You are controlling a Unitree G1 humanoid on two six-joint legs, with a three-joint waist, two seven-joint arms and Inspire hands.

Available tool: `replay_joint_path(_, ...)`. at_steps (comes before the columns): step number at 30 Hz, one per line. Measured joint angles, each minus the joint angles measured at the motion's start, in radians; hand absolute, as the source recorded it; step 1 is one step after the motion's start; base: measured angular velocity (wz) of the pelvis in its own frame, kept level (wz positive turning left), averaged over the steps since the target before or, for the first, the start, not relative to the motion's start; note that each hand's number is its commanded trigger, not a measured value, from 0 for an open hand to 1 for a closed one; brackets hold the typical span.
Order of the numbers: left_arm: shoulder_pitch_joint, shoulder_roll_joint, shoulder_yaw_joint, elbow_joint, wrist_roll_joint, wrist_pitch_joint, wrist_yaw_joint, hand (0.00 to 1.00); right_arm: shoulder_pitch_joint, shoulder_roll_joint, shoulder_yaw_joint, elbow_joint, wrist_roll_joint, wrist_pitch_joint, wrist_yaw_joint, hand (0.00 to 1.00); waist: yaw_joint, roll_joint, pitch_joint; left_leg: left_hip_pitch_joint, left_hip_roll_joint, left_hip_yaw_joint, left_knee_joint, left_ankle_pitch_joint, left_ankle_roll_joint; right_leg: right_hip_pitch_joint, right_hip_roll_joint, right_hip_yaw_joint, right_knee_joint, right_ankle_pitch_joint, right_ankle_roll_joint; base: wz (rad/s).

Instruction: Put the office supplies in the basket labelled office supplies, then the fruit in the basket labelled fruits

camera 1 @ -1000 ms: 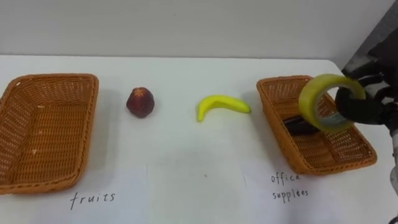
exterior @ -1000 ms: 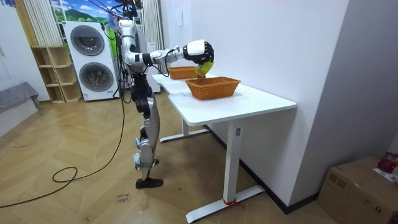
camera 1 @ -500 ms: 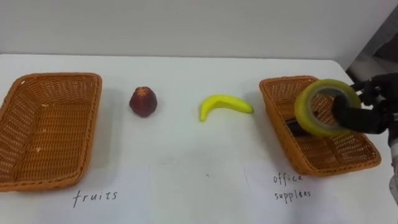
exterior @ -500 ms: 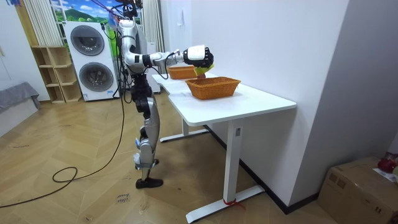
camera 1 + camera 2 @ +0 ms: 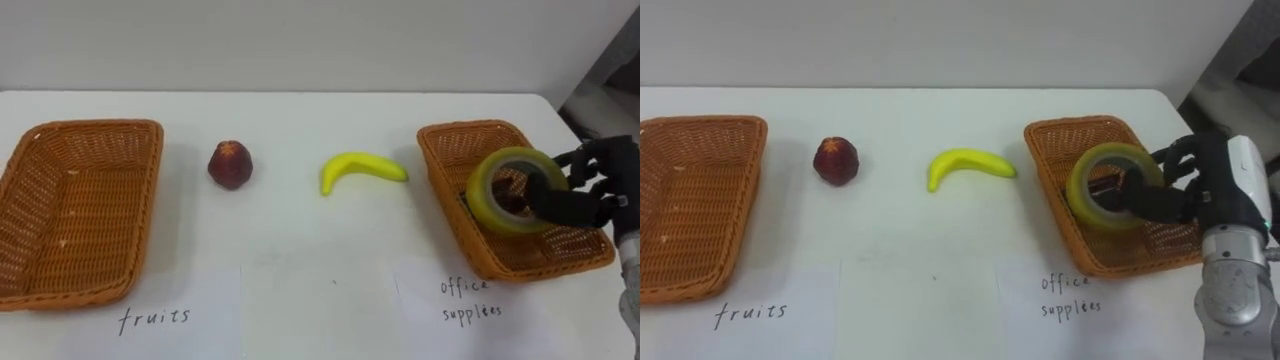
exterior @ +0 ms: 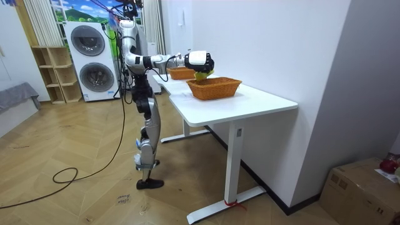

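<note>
Left eye view: the right hand has its fingers curled round one wall of the yellow tape roll. The roll hangs tilted above the office supplies basket, not yet set down. A dark item appears to lie in the basket beneath it. Hazard: a roll released on edge is likely to roll, and the basket's wall is low, so it could climb out toward the table's right edge. Landing on the dark item could also tip it outward. The banana lies just beside this basket's left rim, and the red fruit lies between the banana and the empty fruits basket. A hand pressing on the light wicker rim could shift the basket into the banana. Right eye view: fingers pass through the roll's opening, so on release the roll may snag and be dragged back out. Opening the hand fully before withdrawing looks advisable. The white table is smooth and offers little friction to a stray roll; paper labels lie along its near edge. Room view: the robot stands upright at the table's long side, right arm stretched over the nearer basket. The table stands against a white wall. Washing machines and an open shelf stand behind the robot on a wooden floor. A cardboard box sits at the room view's right.
</note>
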Motion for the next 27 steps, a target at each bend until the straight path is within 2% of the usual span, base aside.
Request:
replay_joint_path(1, 0.001, 0.0, 0.0, 0.0, -0.002, 0.0, 0.0, 0.0, 0.0, 0.0, 0.003, 0.0, 0.0, 0.0, 0.005, 0.93, 0.0, 0.0, -0.0001, 0.002, 0.0, 0.0, 0.0, 0.0, 0.0, 0.002, 0.0, 0.0, 0.0, 0.0, 0.0, 0.0)
replay_joint_path(2, 0.001, 0.0, 0.0, 0.0, -0.006, 0.0, 0.0, 0.0, 0.0, 0.0, 0.005, 0.0, 0.0, 0.0, 0.011, 0.74, 0.001, -0.001, -0.0003, 0.002, 0.0, 0.0, 0.0, 0.0, 0.0, 0.003, 0.0, 0.0, 0.001, 0.0, 0.0, 0.0)
replay_joint_path(4, 0.001, 0.0, 0.0, 0.0, -0.014, 0.0, 0.001, 0.0, 0.0, 0.0, 0.006, 0.0, 0.0, 0.0, 0.013, 0.66, 0.002, -0.001, -0.0005, 0.002, 0.0, 0.0, 0.0, 0.0, 0.0, 0.003, 0.0, 0.0, 0.002, 0.0, 0.0, 0.0)
replay_joint_path(6, 0.003, 0.0, 0.0, 0.0, -0.02, 0.0, 0.001, 0.0, 0.0, 0.0, 0.006, 0.0, 0.0, 0.0, 0.013, 0.49, 0.001, -0.002, -0.0007, 0.002, 0.0, 0.0, 0.0, 0.0, 0.0, 0.005, 0.0, 0.0, 0.002, 0.0, 0.0, 0.0)
replay_joint_path(7, 0.004, 0.0, 0.0, 0.0, -0.021, 0.0, 0.001, 0.0, 0.0, 0.0, 0.006, 0.0, -0.001, 0.0, 0.013, 0.33, 0.002, -0.002, -0.0008, 0.002, 0.001, 0.0, 0.0, 0.0, 0.0, 0.007, 0.0, -0.001, 0.002, 0.0, 0.0, 0.0)
replay_joint_path(8, 0.003, 0.0, 0.0, 0.0, -0.022, 0.001, 0.002, 0.0, 0.0, 0.0, 0.006, 0.0, 0.003, 0.0, 0.013, 0.22, 0.001, -0.002, -0.0011, 0.003, 0.001, 0.0, 0.0, 0.0, 0.0, 0.008, 0.001, -0.001, 0.001, 0.0, 0.0, 0.0)
replay_joint_path(9, 0.004, 0.0, -0.001, 0.0, -0.022, 0.001, 0.002, 0.0, 0.0, 0.0, 0.005, 0.0, 0.003, 0.0, 0.013, 0.0, 0.001, -0.003, -0.0015, 0.003, 0.001, 0.0, 0.0, 0.0, 0.0, 0.008, 0.001, -0.001, 0.001, 0.0, 0.0, 0.0)
replay_joint_path(18, 0.007, 0.0, -0.001, 0.0, -0.022, 0.016, 0.014, 0.0, 0.0, 0.0, 0.006, 0.0, -0.001, 0.001, 0.035, 0.0, -0.001, -0.005, -0.0031, 0.002, 0.001, 0.004, 0.0, 0.0, 0.0, 0.006, 0.001, -0.002, 0.001, 0.0, 0.0, 0.0)
replay_joint_path(27, 0.009, 0.0, -0.002, 0.0, -0.022, 0.016, 0.018, 0.0, 0.0, 0.001, 0.028, 0.0, -0.001, 0.001, 0.059, 0.0, 0.001, -0.004, -0.0031, 0.003, 0.002, 0.004, 0.0, 0.0, 0.0, 0.009, 0.001, -0.001, 0.001, 0.0, 0.0, 0.0)
